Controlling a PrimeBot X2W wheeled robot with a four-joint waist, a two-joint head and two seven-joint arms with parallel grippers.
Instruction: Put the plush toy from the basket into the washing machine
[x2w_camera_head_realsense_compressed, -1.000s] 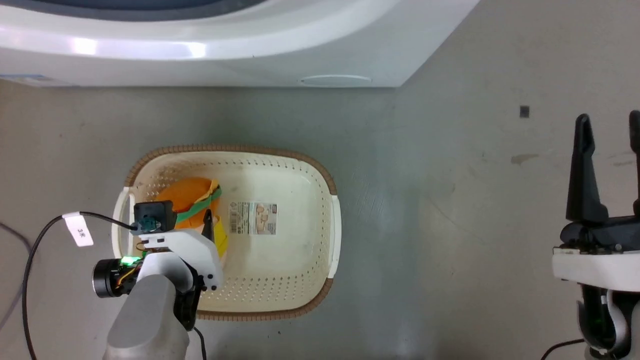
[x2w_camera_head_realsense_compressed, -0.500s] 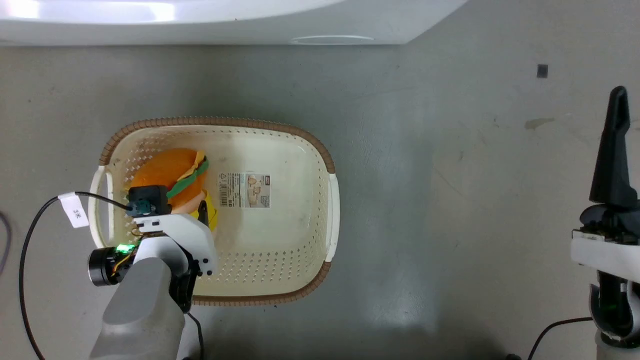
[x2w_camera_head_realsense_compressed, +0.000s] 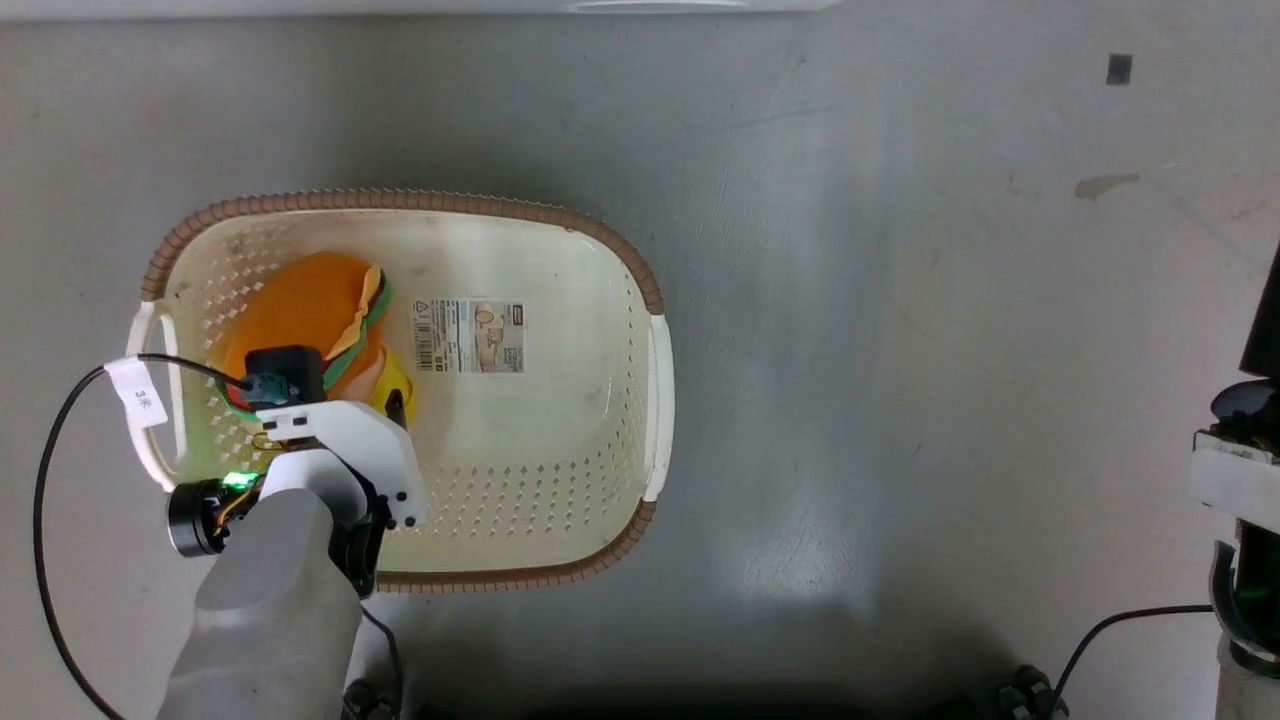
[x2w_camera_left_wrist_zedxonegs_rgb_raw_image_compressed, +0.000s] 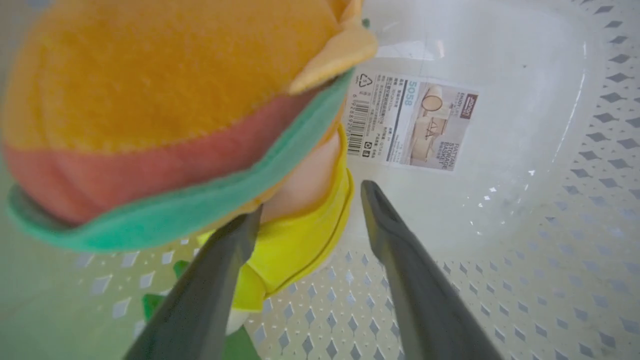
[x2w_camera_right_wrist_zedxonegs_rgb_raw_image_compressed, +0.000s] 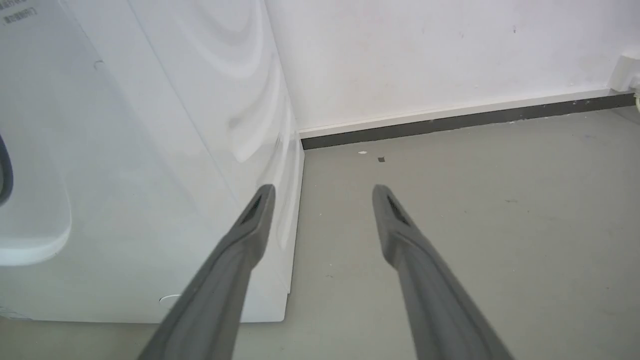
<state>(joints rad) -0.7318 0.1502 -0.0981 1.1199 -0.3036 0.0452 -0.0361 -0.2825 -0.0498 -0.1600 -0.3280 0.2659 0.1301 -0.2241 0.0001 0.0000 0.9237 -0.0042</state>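
Toy (x2w_camera_head_realsense_compressed: 305, 310): lies in the basket (x2w_camera_head_realsense_compressed: 400, 200), at the end on the robot's left, rounded orange top against the perforated wall, yellow body towards the printed label (x2w_camera_head_realsense_compressed: 468, 335) on the basket floor.

Left gripper (x2w_camera_left_wrist_zedxonegs_rgb_raw_image_compressed: 312, 200): down inside the basket, at the toy. Fingers stand apart, with the toy's yellow body between them. One finger (x2w_camera_left_wrist_zedxonegs_rgb_raw_image_compressed: 220, 280) is tucked under the green trim and touches it. The other sits just beside the yellow body (contact there cannot be confirmed). Nothing is clamped or lifted.

Basket: stands on the grey floor (x2w_camera_head_realsense_compressed: 900, 350). A black cable bearing a white tag (x2w_camera_head_realsense_compressed: 135, 395) runs past its left handle to the left wrist.

Right gripper (x2w_camera_right_wrist_zedxonegs_rgb_raw_image_compressed: 322, 192): well to the right of the basket, above bare floor. Fingers spread, nothing between them.

Machine (x2w_camera_right_wrist_zedxonegs_rgb_raw_image_compressed: 150, 150): white side panel fills the left of the right wrist view, standing on the floor just before the white wall (x2w_camera_right_wrist_zedxonegs_rgb_raw_image_compressed: 425, 50) and its dark skirting.
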